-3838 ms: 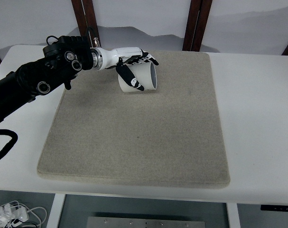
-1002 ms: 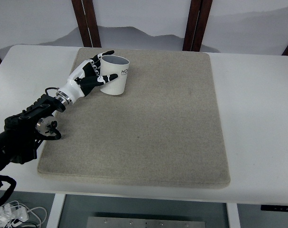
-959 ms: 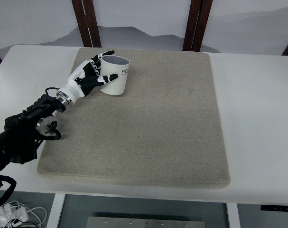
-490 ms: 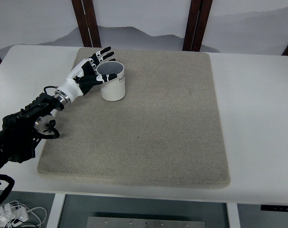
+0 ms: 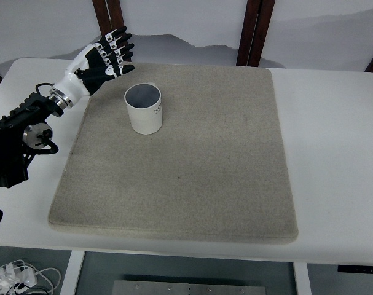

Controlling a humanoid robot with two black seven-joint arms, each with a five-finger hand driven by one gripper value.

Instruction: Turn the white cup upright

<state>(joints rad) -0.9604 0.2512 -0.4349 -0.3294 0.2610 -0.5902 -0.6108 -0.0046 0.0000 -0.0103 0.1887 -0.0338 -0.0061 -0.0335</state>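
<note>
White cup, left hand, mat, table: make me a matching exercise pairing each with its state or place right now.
Things:
1. white cup
2. left hand
3. mat
4. table

States or places:
A. white surface under everything
B. open, fingers spread, holding nothing, up and left of the cup
C. standing upright, mouth up
D. grey-beige, lying flat, with the cup on it

Pairs: 1-C, 2-B, 3-D, 4-A

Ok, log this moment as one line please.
cup: upright on mat, mouth up | left hand: open, clear of cup, up-left of it | right arm: out of view | flip: looks done
</note>
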